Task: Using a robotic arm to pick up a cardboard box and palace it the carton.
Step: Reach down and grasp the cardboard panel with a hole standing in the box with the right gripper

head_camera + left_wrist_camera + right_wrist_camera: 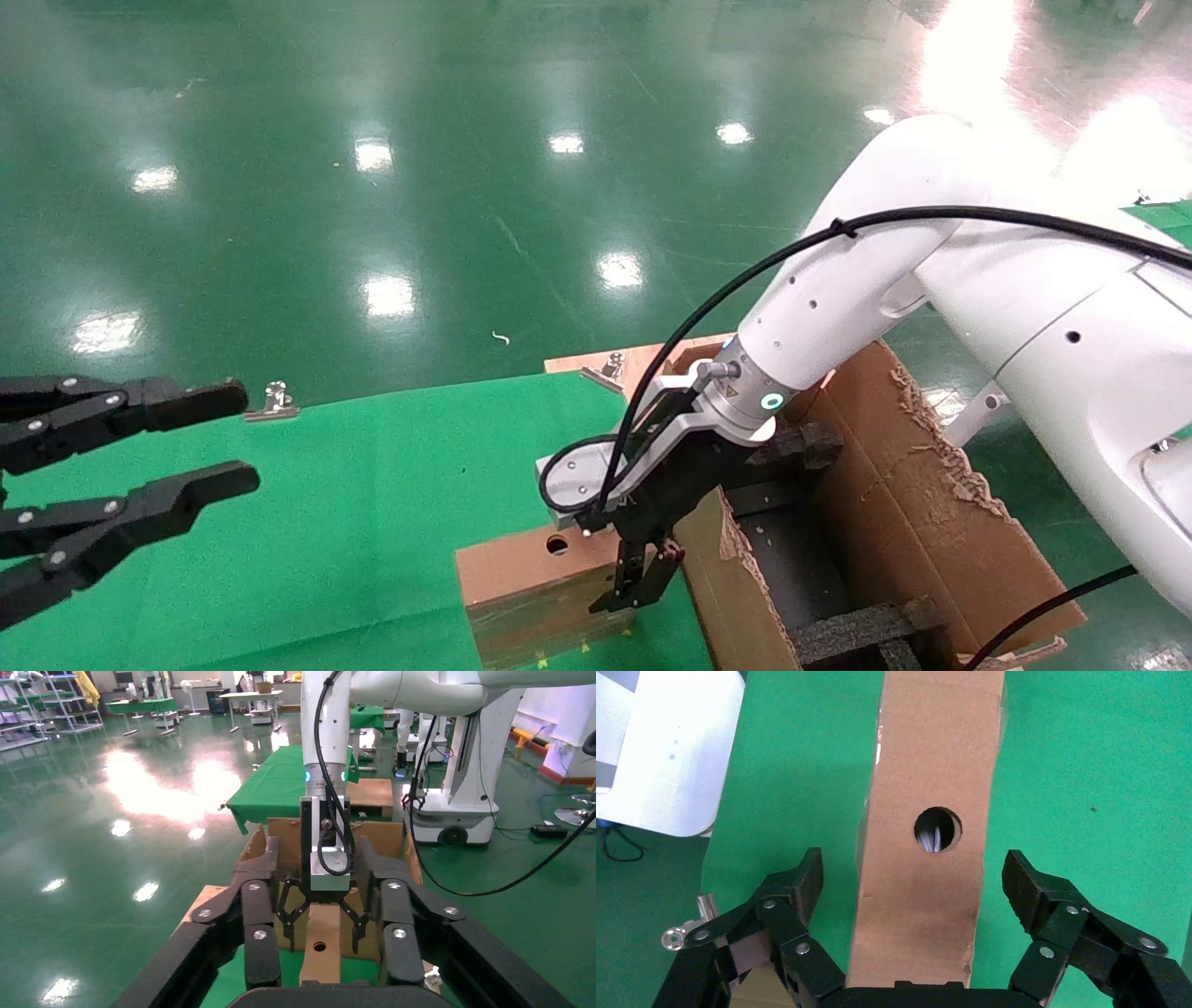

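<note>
The right black pincer [916,903] gapes wide astride the small brown holed cardboard box [932,811], seemingly not touching; left pincer [200,443] idles open.

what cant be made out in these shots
- Cardboard box, head view: its near end is cut off by the bottom edge, and the right gripper covers one side.
- Carton interior: largely hidden by the robotic arm in head view.
- Contents behind the box's hole, right wrist view: just a small, blurry pale shape.
</note>
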`<state>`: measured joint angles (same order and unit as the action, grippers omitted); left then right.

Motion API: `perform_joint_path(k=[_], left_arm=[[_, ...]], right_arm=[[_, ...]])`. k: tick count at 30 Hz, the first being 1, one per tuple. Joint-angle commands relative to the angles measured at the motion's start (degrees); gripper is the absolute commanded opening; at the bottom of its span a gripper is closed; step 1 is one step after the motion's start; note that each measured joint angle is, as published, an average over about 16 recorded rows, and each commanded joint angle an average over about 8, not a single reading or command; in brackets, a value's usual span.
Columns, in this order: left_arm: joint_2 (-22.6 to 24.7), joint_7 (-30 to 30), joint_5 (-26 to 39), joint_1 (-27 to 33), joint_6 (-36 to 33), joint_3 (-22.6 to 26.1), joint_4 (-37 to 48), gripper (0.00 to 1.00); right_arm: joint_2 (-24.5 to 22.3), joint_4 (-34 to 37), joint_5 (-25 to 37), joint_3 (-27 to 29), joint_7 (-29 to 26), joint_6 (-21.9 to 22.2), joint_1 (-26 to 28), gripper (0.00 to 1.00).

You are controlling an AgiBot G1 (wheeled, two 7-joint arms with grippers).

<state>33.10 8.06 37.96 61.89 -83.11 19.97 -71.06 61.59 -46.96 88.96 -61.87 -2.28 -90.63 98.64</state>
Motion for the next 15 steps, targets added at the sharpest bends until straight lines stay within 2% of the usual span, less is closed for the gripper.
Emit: perform_joint_path(k=[1, 15], left_arm=[[0.00, 0.00, 0.00, 0.00, 0.00, 0.00, 0.00, 1.00], [0.00, 0.00, 0.00, 0.00, 0.00, 0.00, 0.00, 1.00]], right_arm=[[-0.05, -0.05, -0.05, 0.12, 0.00, 0.01, -0.07, 0.00], [-0.20, -0.19, -0.18, 0.46, -0.02, 0.02, -0.25, 0.00]])
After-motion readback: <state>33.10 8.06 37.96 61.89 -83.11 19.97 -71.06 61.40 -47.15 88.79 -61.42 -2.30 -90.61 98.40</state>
